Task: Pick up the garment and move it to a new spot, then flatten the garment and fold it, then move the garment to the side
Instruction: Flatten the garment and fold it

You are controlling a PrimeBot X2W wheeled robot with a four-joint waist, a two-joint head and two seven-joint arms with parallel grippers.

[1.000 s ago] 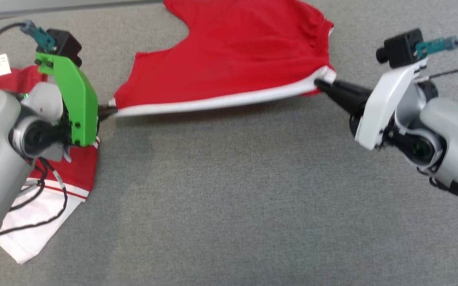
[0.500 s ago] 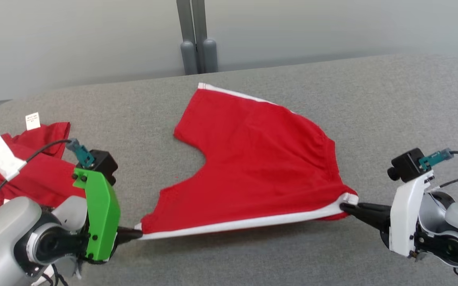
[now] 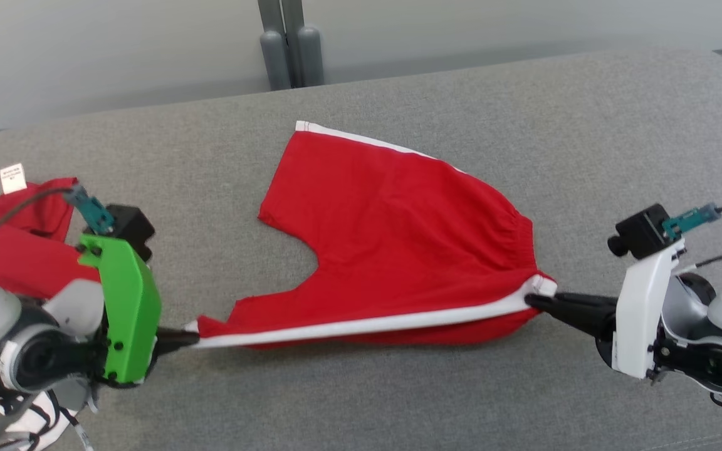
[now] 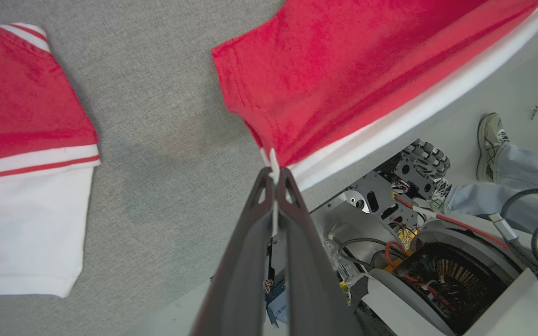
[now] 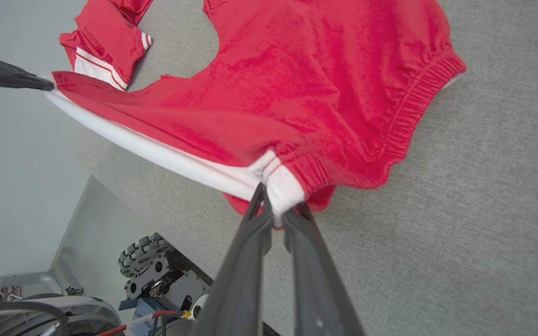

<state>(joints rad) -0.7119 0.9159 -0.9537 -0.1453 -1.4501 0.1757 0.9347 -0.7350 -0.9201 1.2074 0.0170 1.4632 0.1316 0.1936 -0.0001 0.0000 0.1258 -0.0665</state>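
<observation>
Shorts [image 3: 398, 238]: red, white side stripe [image 3: 367, 326]. Spread across mid-table [image 3: 586, 125], far leg flat toward 11 o'clock, near edge lifted and drawn taut from 8 to 3 o'clock.

Left gripper [image 3: 190, 339]: at 8 o'clock, clamped tight on the leg-hem corner. Only a thin sliver of white cloth in the bite, as seen from the left wrist.

Right gripper [image 3: 531, 300]: at 3 o'clock, pinched on the white end of the waistband [image 3: 519, 235], a thicker wad between the fingers [image 5: 250, 242].

Stage, by judgement: flattening, fold not yet begun.

Hazards:
- Slip at the left corner. Cause: very small bite plus tension along the stripe; any further pull apart likely to free the hem and drop that side in a heap.
- Uneven lay. Cause: red layer sagging below the stripe near 5 o'clock; lowering without a tug toward 6 o'clock likely to trap that tuck underneath.
- Overhang. Cause: near edge close to the table lip, robot base [image 4: 414, 261] visible beyond it from both wrists; too much draw toward 6 o'clock likely to pull cloth off the table.
- Snag on second garment [image 3: 16, 263] at 9 o'clock, near the left gripper. Cause: a wide left swing during the fold.
- Skewed fold. Cause: unequal height or timing between the two grippers.
</observation>
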